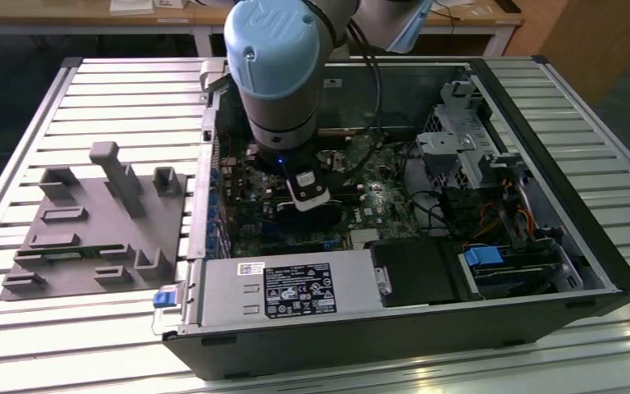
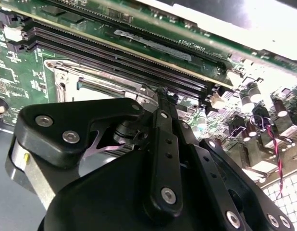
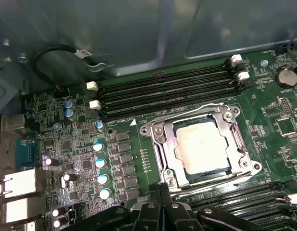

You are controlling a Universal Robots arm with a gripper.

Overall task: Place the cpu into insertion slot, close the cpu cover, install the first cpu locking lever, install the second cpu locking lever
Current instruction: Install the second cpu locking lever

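Note:
In the first wrist view the cpu (image 3: 202,147), a square chip with a shiny silver top, sits in the insertion slot (image 3: 164,153) on the green motherboard. The silver cpu cover (image 3: 237,137) lies flat around it, framing the chip through its window. Thin wire levers (image 3: 187,114) run low along two sides of the frame. My gripper (image 3: 160,191) hovers just beside the socket's near edge, its two black fingers pressed together with nothing between them. The second wrist view has the gripper (image 2: 163,96) tip close to the socket frame (image 2: 91,79). In the exterior view the gripper (image 1: 308,197) is down inside the open computer case.
Long black memory slots (image 3: 163,91) flank the socket on both sides. A row of capacitors (image 3: 100,163) and a black cable loop (image 3: 52,53) are nearby. The case holds a power supply (image 1: 282,291) and drive cage (image 1: 458,148). A grey fixture tray (image 1: 96,222) lies at the exterior view's left.

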